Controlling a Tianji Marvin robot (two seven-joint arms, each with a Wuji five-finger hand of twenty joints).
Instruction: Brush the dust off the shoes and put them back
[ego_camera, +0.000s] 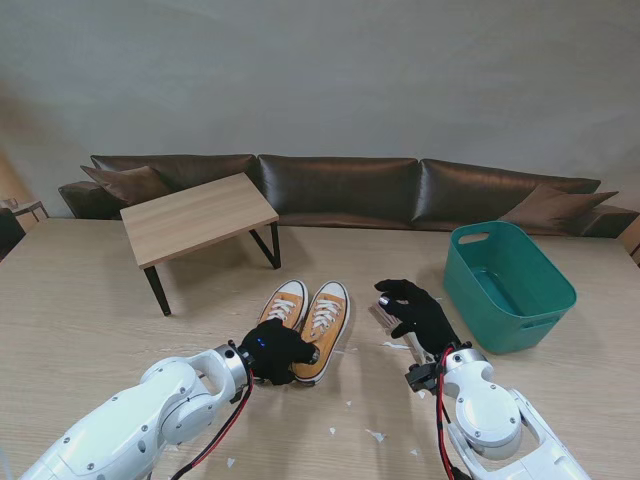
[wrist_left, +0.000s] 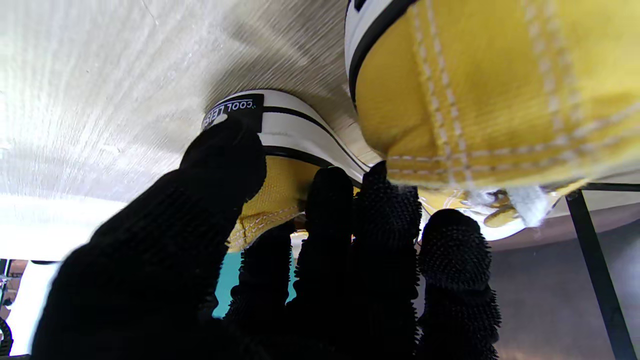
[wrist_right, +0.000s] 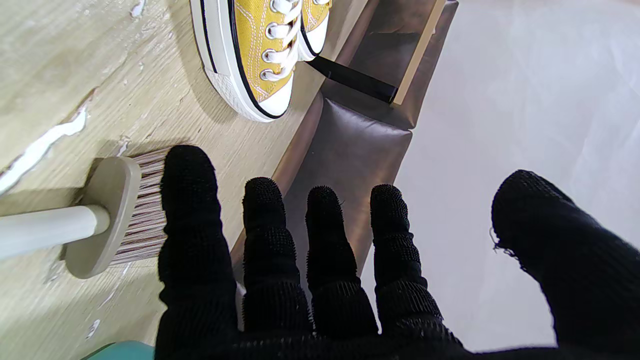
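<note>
Near the middle of the tabletop (ego_camera: 80, 300), the shoes (ego_camera: 307, 312) are set side by side, the left hand (ego_camera: 276, 350) opening at their heels. Beside them, the right hand (ego_camera: 415, 310) is held spread and empty over the brush (wrist_right: 117, 210), apparently for pickup.

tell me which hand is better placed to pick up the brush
Right. The right hand is open with its fingers beside the brush. The left hand is at the shoes' heels.
</note>
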